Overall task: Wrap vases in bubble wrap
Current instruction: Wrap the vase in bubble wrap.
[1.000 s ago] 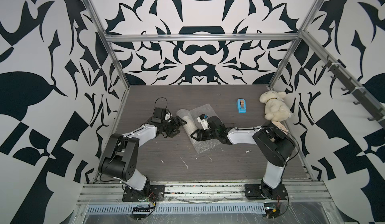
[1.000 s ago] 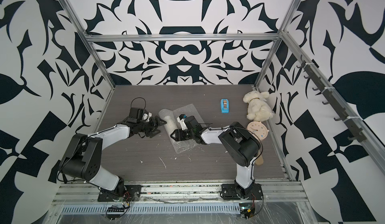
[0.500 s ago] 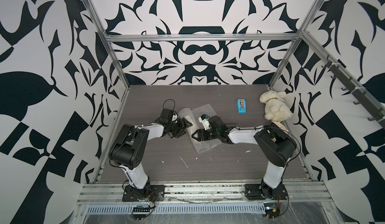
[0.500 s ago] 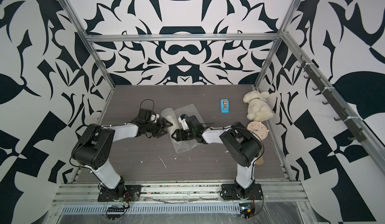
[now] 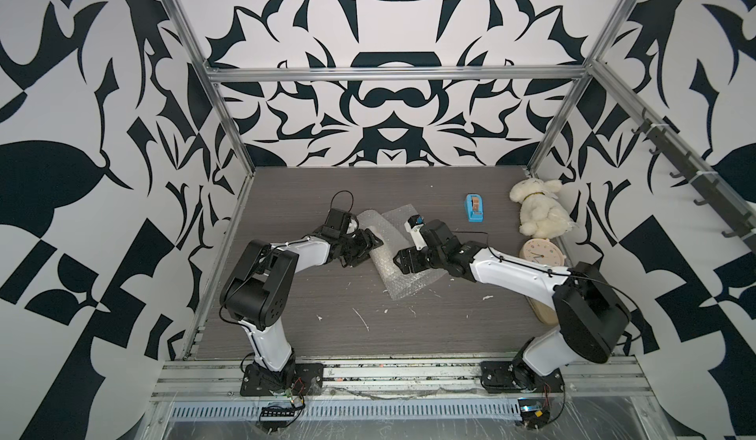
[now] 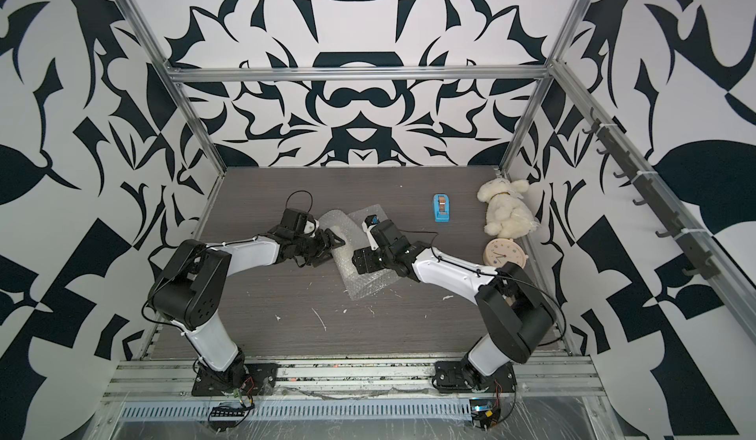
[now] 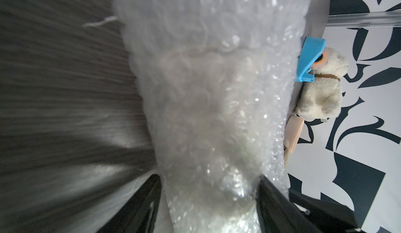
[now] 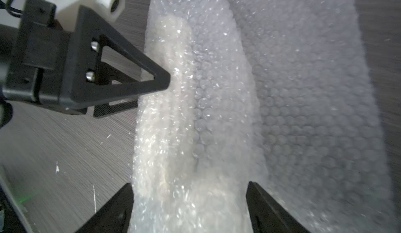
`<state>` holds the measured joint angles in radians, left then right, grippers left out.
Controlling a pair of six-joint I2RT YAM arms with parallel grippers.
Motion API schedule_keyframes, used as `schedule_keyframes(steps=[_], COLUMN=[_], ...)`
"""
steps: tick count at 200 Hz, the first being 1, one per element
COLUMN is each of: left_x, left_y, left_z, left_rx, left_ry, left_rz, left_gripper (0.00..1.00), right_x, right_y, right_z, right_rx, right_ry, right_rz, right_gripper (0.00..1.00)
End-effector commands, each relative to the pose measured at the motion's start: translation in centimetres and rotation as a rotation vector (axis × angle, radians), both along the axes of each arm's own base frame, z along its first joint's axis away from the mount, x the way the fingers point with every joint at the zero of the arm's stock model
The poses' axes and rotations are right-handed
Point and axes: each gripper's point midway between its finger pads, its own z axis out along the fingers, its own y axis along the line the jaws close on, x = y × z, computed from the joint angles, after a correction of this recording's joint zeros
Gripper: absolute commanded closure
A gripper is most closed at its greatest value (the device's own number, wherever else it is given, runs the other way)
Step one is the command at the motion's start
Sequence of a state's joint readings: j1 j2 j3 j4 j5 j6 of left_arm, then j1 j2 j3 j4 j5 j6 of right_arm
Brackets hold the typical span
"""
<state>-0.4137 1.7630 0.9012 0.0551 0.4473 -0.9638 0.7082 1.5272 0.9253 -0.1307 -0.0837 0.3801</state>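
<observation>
**Both arms at the wrapped vase, table centre**

The left arm (image 5: 304, 249) rises from its base at the near left edge, folds at the elbow and sends its forearm low over the table (image 5: 409, 335), rightward and farther in. The right arm (image 5: 511, 272) mirrors it from the near right edge, its forearm reaching leftward and close to the surface.

The two wrists meet at mid-table on either side of the bubble wrap (image 5: 403, 284). Part of the sheet is rolled into a tube that runs from near to far. The rest lies flat to the right of the tube, under the right wrist.

The vase (image 7: 201, 104) lies on its side inside the tube and shows only as a cream form through the plastic.

The left gripper (image 5: 367, 249) comes in from the left. Its fingers (image 7: 152, 201) press the tube from both sides, and the wrap narrows between them.

The right gripper (image 5: 399, 261) comes in from the right. Its jaws stand wide, with fingers (image 8: 267, 206) flanking the tube just beside its edges.

Farther right lies a clock (image 5: 542, 251). Beyond it are a blue tape dispenser (image 5: 474, 208) and a plush bunny (image 5: 538, 208) against the right wall.
</observation>
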Motion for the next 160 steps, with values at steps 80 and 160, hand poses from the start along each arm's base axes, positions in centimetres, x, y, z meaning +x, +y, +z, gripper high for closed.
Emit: schedule_keyframes(steps=[80,160], left_x=[-2.3,-3.3], left_y=[1.3,2.4], left_z=[-2.6,-2.6], left_rx=[0.06,0.01], left_ry=[0.078,0.07], left_rz=[0.0,0.023], left_gripper=[0.29,0.29], right_x=[0.0,-0.4], right_y=[4.4,7.9], right_z=[2.3,-1.6], right_rx=[-0.088,-0.177], right_ry=[-0.115,-0.06], right_rz=[0.067,0.13], right_gripper=[0.09,0.09])
